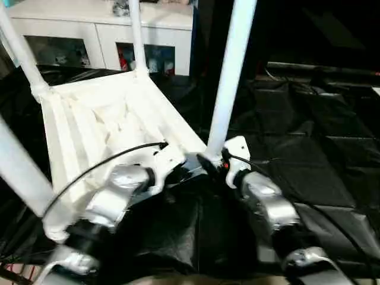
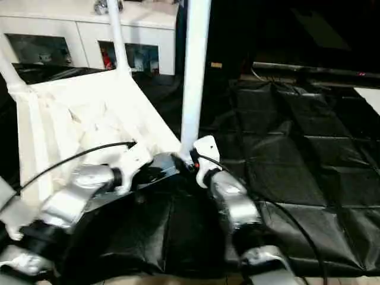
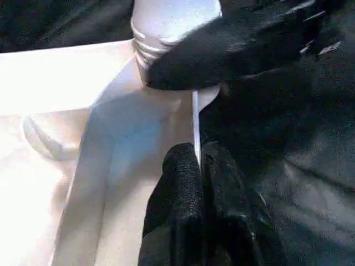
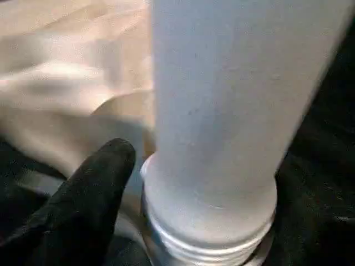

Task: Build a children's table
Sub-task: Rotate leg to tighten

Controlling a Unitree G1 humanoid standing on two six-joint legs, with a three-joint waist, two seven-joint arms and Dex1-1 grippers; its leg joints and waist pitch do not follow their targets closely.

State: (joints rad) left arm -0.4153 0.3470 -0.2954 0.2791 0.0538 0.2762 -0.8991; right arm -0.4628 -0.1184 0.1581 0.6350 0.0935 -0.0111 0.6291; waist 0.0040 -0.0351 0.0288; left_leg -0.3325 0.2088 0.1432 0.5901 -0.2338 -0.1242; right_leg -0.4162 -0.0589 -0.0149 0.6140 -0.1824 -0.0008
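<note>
floor: covered by black plastic sheeting (image 1: 309, 154), creased in a grid of fold lines, glossy | far left: white cabinet (image 1: 101, 27) with glass doors, colourful items behind the glass, small objects on its top | far right: dark low ledge (image 2: 309, 70) with cables | backdrop: dark, unlit

White ribbed tabletop (image 1: 89, 124) w/ white legs (image 1: 228, 77). Black creased sheet (image 1: 309, 148) at 3 o'clock. Silver forearms (image 1: 267, 205), black fingers (image 3: 188, 205). White cabinet (image 1: 89, 27) at 11 o'clock, red/blue items behind glass.
</note>
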